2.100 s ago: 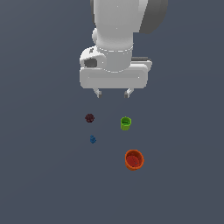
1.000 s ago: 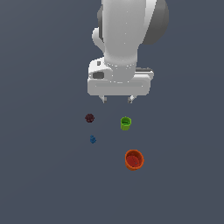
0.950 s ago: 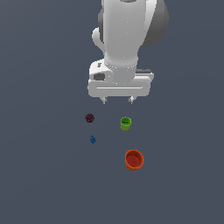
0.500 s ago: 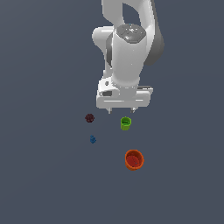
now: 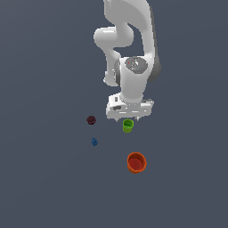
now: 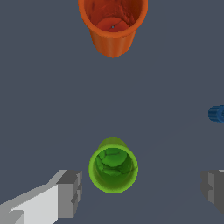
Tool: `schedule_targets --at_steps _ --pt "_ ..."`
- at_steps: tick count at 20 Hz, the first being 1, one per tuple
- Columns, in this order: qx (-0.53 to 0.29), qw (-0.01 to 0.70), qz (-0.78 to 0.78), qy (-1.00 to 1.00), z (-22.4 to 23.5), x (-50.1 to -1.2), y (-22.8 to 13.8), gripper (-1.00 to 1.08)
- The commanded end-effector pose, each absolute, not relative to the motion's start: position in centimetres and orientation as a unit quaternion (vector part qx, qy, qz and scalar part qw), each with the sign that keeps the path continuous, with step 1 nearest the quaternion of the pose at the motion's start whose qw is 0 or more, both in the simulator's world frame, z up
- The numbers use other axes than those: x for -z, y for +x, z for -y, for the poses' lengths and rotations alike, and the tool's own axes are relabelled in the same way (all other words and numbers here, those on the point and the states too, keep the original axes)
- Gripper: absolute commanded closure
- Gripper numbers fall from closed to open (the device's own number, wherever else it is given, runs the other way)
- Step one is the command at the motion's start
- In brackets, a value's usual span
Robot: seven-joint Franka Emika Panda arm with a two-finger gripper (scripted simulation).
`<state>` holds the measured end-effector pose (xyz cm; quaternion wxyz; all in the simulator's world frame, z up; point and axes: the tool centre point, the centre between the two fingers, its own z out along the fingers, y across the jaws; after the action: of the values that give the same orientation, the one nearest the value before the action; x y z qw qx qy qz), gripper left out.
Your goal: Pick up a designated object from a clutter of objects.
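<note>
Exterior view: your gripper (image 5: 129, 118) hangs directly over the lime-green cup (image 5: 128, 126), which stands upright between the dark maroon lump (image 5: 91, 120) and the larger orange-red cup (image 5: 136, 162); a small blue piece (image 5: 94, 142) lies nearby.

Wrist view: fingers (image 6: 70, 194) spread wide, nothing held. The lime-green cup (image 6: 113, 168) sits just beside one finger, off-centre in the gap; the orange-red cup (image 6: 113, 22) stands well apart.

Handling, judged: probably light, rigid, smooth-walled and tapered, so liable to slip. Centre first, then close across the outer wall below the rim.
</note>
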<state>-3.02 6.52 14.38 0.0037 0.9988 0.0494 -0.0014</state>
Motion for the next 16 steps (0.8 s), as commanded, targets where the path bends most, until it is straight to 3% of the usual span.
schedule_targets --at_steps 1,16 --pt "0.000 0.003 -0.054 0.999 -7.0 -12.8 -3.8 -0.92" --pt "0.000 0.000 -0.065 0.998 -8.0 -9.3 -5.8 -0.92"
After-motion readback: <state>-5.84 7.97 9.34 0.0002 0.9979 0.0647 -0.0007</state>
